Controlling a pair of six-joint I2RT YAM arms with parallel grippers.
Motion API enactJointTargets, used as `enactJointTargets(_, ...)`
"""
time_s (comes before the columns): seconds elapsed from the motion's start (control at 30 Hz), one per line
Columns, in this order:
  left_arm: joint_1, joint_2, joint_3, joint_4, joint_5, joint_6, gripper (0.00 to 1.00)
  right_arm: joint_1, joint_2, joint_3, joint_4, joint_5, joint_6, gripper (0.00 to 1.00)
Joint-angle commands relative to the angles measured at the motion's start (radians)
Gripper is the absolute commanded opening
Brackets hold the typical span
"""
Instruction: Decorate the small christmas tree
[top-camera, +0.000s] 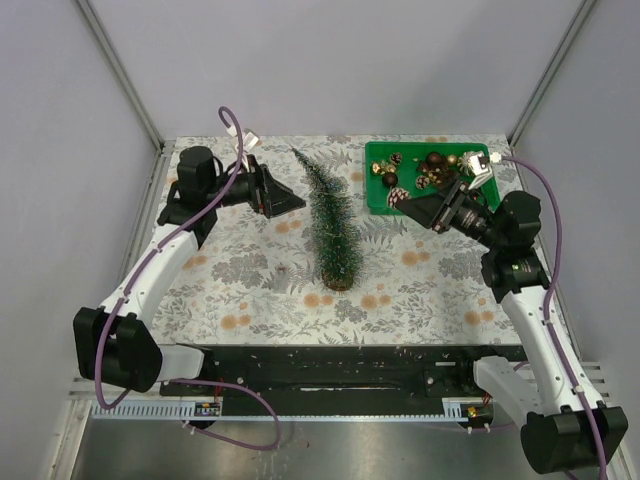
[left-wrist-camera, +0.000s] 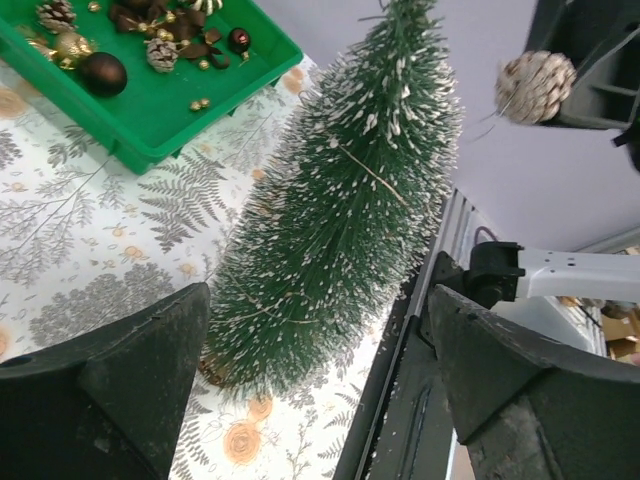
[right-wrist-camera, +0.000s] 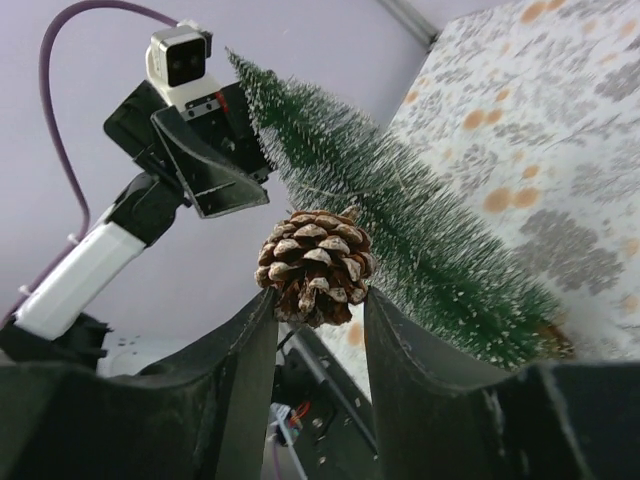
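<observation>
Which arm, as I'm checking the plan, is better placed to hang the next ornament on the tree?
Right. The right gripper holds a pine cone raised beside the small christmas tree; the left gripper is open and empty, facing the tree from the other side.

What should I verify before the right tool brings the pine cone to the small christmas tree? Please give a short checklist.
1. Grip of right tool on pine cone: ok, clamped between both fingers.
2. The small christmas tree stands upright on its base: ok.
3. The left tool is empty: ok, open, holding nothing.
4. Tree steadied by left tool: not ok, it is not closed on the tree.
5. Hanging loop on the cone: cannot tell.
</observation>
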Motion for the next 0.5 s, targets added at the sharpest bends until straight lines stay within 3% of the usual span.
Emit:
enactJointTargets(0.0, -0.001, -0.013, -0.031, 0.161, 0.085, -0.094, 0.91, -0.002, 0.002, -0.047, 0.166, -0.150, 0.171, 0.46)
enactJointTargets(0.17, -0.001, -0.021, -0.048, 0.176, 0.087, -0.123, 0.89, 0.010, 0.059, -0.053, 0.261, -0.162, 0.212, 0.45)
enactJointTargets(0.3, -0.001, -0.018, -0.068, 0.263, 0.090, -0.215, 0.89, 0.081, 0.155, -0.015, 0.291, -0.130, 0.189, 0.46)
enactJointTargets(0.47, -0.001, -0.022, -0.071, 0.271, 0.087, -0.224, 0.87, 0.158, 0.221, 0.033, 0.299, -0.102, 0.171, 0.45)
